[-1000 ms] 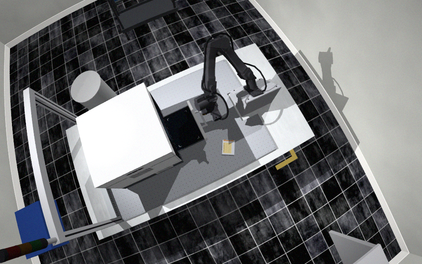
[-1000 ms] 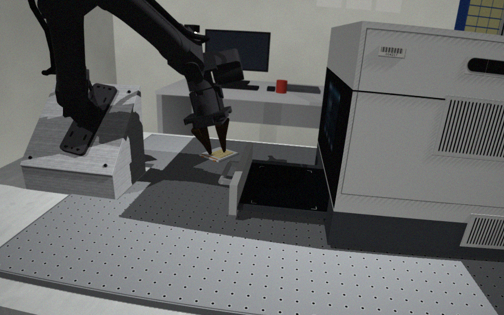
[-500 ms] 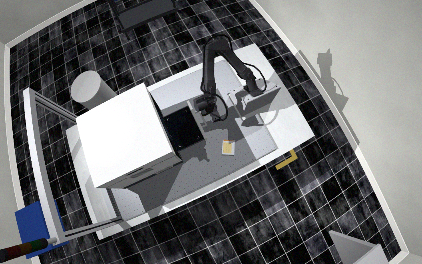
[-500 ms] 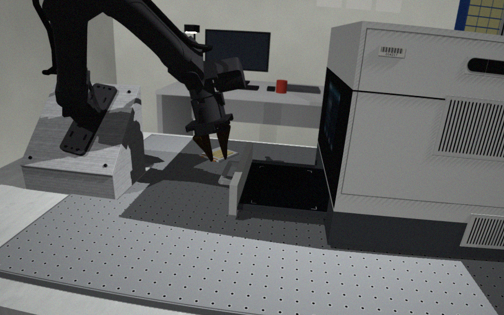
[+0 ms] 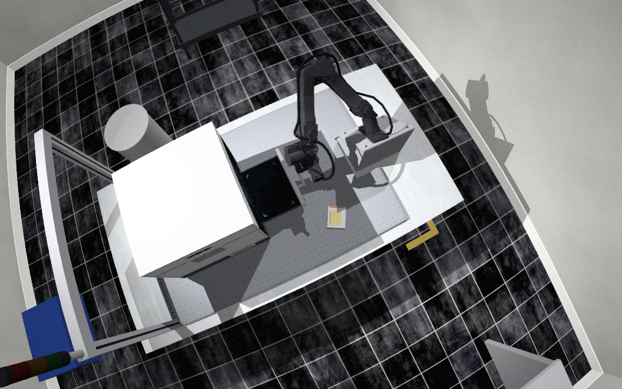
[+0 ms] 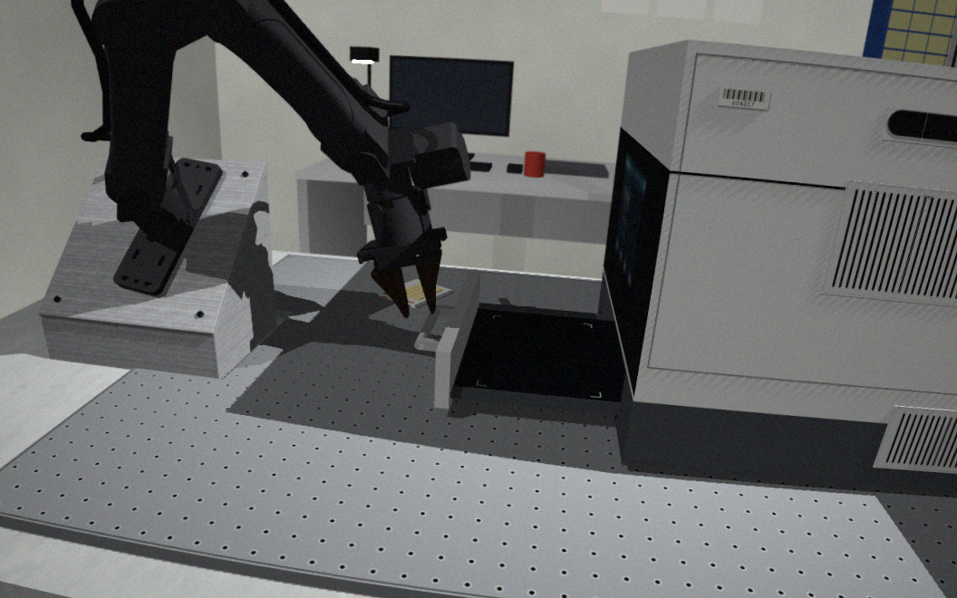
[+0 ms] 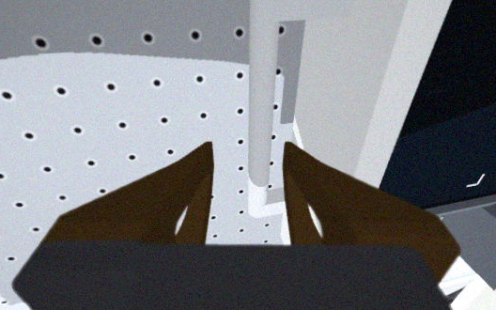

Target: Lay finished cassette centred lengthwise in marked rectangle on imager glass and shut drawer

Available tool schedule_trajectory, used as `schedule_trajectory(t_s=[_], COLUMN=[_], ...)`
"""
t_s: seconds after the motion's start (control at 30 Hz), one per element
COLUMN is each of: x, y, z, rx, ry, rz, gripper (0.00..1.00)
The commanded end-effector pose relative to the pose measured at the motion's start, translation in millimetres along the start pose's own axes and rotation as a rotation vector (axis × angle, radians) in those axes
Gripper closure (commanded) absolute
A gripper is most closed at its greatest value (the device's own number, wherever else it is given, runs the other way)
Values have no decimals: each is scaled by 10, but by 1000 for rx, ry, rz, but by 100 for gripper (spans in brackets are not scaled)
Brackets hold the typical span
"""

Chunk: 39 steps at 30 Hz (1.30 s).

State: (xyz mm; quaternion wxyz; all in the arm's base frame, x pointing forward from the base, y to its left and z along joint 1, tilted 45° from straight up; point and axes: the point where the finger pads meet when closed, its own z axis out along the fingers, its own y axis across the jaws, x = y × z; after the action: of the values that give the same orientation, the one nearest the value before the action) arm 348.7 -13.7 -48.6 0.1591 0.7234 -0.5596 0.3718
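Note:
The finished cassette (image 5: 336,217) (image 6: 443,290), flat and yellow with an orange end, lies on the perforated board, apart from the drawer. The white gel imager (image 5: 183,203) (image 6: 765,222) has its drawer pulled out. The drawer's dark glass (image 5: 267,188) (image 6: 534,352) (image 7: 442,155) is bare, and a white corner mark (image 7: 476,180) shows on it. My gripper (image 5: 314,174) (image 6: 418,309) (image 7: 248,153) is partly open and holds nothing. It hangs just above the drawer's white bar handle (image 6: 429,342) (image 7: 260,117), which in the wrist view runs between and beyond the fingertips.
The wedge-shaped arm mount (image 5: 376,150) (image 6: 155,296) stands left of the gripper in the exterior view. The perforated breadboard (image 6: 393,505) spreads in front of the drawer. The drawer's upright front panel (image 6: 443,363) stands between gripper and glass. A desk with a red cup (image 6: 534,163) is far behind.

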Motion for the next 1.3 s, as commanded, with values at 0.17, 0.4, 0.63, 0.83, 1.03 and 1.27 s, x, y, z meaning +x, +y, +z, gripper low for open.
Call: schedule_trajectory(t_s=[0.17,0.4,0.63,0.83,1.03,1.27], x=[-72,-112,-90,-52,-29,-29], y=[16,-34,-20,-95,-84,-84], z=[126,148,262,219,245,245], rx=[8,25,17,41,28,28], ry=[-18,-21,-20,-19,-10,-10], rz=[-15,-23,-16,-2,2,2], gripper=[65,65,65,65,65,100])
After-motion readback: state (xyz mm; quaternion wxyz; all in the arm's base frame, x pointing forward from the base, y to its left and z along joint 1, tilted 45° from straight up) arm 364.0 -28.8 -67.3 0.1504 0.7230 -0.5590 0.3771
